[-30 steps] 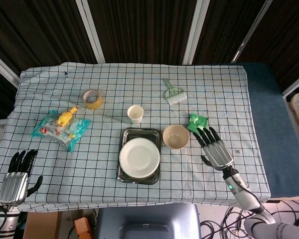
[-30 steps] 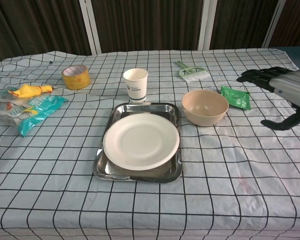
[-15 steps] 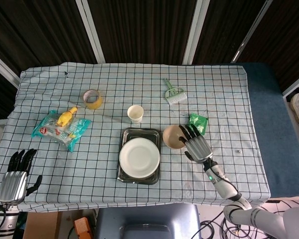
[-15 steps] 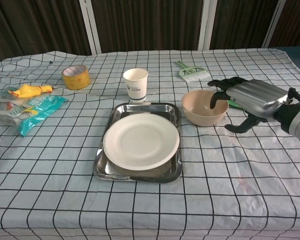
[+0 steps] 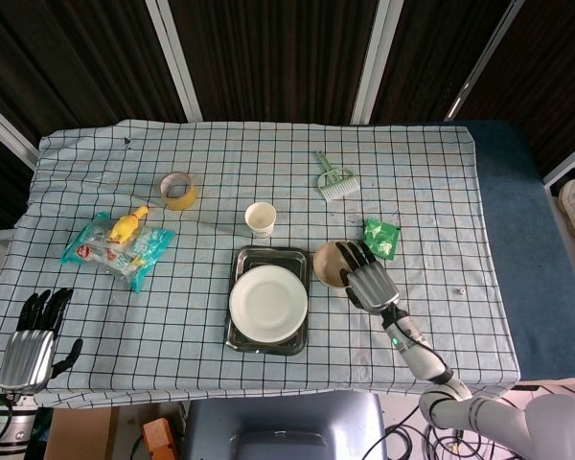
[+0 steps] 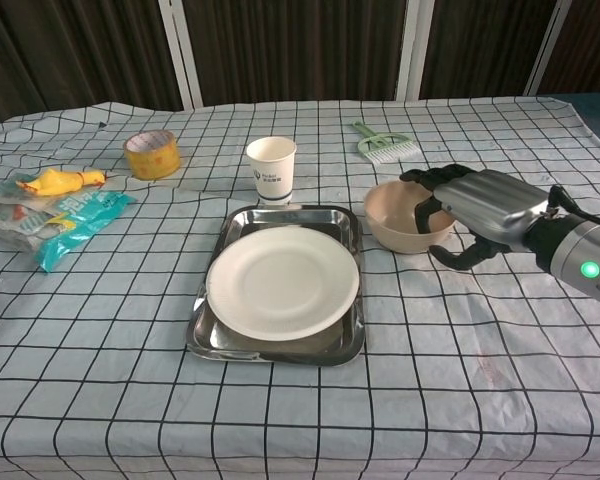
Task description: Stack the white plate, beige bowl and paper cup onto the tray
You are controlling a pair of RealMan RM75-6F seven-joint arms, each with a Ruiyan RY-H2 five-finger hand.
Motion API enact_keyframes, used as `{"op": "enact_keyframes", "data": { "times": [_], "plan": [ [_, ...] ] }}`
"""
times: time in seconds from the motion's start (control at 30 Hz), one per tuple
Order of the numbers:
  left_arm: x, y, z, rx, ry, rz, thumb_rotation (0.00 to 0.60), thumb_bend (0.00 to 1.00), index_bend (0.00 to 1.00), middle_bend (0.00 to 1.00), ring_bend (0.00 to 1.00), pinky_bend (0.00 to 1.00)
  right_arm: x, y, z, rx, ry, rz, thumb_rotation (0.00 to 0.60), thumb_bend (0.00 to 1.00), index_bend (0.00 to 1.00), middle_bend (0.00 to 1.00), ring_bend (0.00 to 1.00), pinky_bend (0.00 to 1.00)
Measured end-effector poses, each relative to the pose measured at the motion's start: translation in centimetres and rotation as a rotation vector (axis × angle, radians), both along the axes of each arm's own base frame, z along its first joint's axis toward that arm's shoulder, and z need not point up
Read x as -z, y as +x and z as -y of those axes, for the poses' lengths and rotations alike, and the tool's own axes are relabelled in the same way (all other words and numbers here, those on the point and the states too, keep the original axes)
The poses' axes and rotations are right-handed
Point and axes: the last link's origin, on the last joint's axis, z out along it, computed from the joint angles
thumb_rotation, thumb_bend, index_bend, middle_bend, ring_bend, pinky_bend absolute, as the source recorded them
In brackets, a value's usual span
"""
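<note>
On a checked-cloth tabletop (image 6: 100,400), the white plate (image 6: 283,282) already lies in the steel tray (image 6: 205,340), ready to take the next piece. The right hand (image 6: 470,205) curls its fingers over the beige bowl's (image 6: 395,215) rim; whether it grips is unclear. The paper cup (image 6: 271,168) waits behind the tray. The left hand (image 5: 34,345) rests empty, fingers apart.

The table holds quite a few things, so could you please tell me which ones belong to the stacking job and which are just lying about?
Belonging to the job: tray, white plate, beige bowl, paper cup, right hand with fingers reaching into the bowl.

Lying about: tape roll, yellow toy, snack packets, green brush, green sachet.
</note>
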Motion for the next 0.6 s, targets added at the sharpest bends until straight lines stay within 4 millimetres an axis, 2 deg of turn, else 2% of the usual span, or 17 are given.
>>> {"op": "enact_keyframes", "data": {
  "times": [0.13, 0.37, 0.6],
  "plan": [
    [-0.1, 0.0, 0.0, -0.002, 0.002, 0.000, 0.600, 0.37, 0.00, 0.07, 0.00, 0.00, -0.1, 0.2, 0.1, -0.004, -0.013, 0.010, 0.600, 0.44, 0.61, 0.00, 0.00, 0.00],
    [-0.1, -0.1, 0.0, -0.013, -0.006, -0.001, 0.600, 0.37, 0.00, 0.07, 0.00, 0.00, -0.8, 0.6, -0.1, -0.024, -0.041, 0.035, 0.600, 0.44, 0.62, 0.01, 0.00, 0.00],
    [-0.2, -0.1, 0.0, -0.029, -0.012, -0.001, 0.600, 0.37, 0.00, 0.06, 0.00, 0.00, -2.1, 2.0, -0.7, -0.067, -0.080, 0.113, 0.600, 0.44, 0.63, 0.02, 0.00, 0.00]
  ]
}}
